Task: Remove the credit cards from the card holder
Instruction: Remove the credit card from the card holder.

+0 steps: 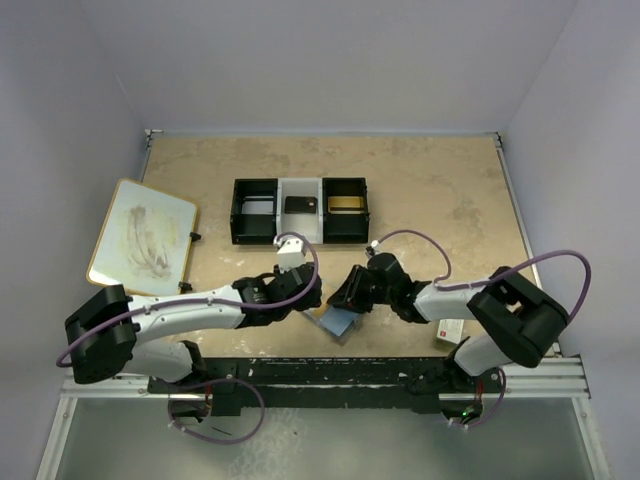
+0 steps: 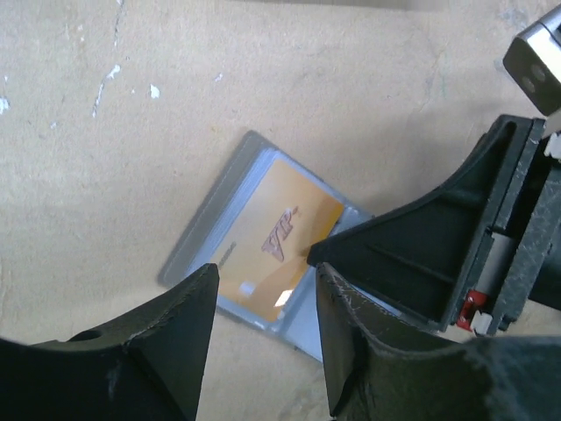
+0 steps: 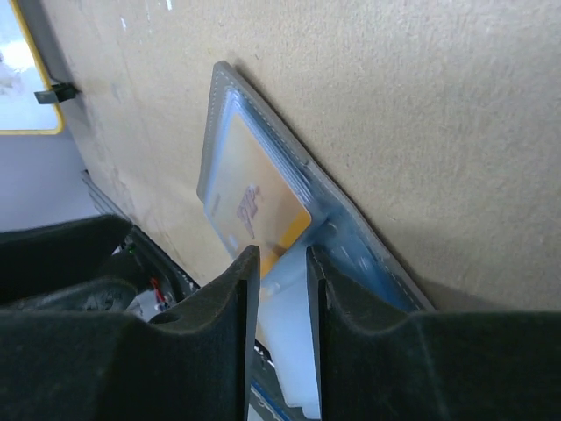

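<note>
Two grippers close over card holder [image 1: 340,322], lying open and flat on table [image 1: 440,200] at 6 o'clock, orange card [image 2: 280,237] in one panel. Left gripper [image 2: 265,270] spread, nothing between its fingers, just above the card's near edge; right gripper [image 3: 280,253] with fingers a narrow gap apart about the card's corner, hold impossible to tell, one finger covering much of the other panel in left wrist view. Around the holder: three-compartment tray [image 1: 236,215] at 12 o'clock, well apart; whiteboard [image 1: 140,235] at 10 o'clock; white-and-red box [image 1: 450,330] at 3 o'clock, partly under right arm.
</note>
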`<state>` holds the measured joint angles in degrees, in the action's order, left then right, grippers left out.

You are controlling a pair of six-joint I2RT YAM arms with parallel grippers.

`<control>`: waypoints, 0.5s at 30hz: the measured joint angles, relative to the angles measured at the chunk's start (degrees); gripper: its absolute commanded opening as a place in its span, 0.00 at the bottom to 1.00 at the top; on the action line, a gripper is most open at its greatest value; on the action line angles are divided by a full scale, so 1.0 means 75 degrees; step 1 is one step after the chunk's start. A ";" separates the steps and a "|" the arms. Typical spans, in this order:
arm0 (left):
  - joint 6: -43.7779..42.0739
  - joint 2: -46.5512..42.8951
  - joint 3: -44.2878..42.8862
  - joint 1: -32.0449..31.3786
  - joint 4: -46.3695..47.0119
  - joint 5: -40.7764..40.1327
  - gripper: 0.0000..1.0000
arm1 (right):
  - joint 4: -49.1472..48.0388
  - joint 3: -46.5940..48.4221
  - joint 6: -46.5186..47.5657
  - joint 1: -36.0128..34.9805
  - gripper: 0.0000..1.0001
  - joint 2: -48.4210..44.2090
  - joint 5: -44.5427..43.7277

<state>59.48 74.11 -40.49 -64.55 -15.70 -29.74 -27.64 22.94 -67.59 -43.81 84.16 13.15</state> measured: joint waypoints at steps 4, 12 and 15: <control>-0.0428 0.0393 -0.0175 0.0519 0.0125 0.0440 0.44 | -0.0393 -0.0009 -0.0224 -0.0003 0.24 0.0239 0.0009; -0.1090 0.1023 -0.0315 0.1139 0.0219 0.1390 0.37 | -0.0950 -0.0163 -0.0560 0.0000 0.20 0.0504 0.0079; -0.1221 0.1186 -0.0338 0.1139 0.0259 0.1667 0.32 | -0.1139 -0.0163 -0.0597 0.0000 0.22 0.0615 0.0195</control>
<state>50.33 83.00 -43.03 -56.01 -13.76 -17.23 -36.18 21.71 -72.07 -43.81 88.77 14.61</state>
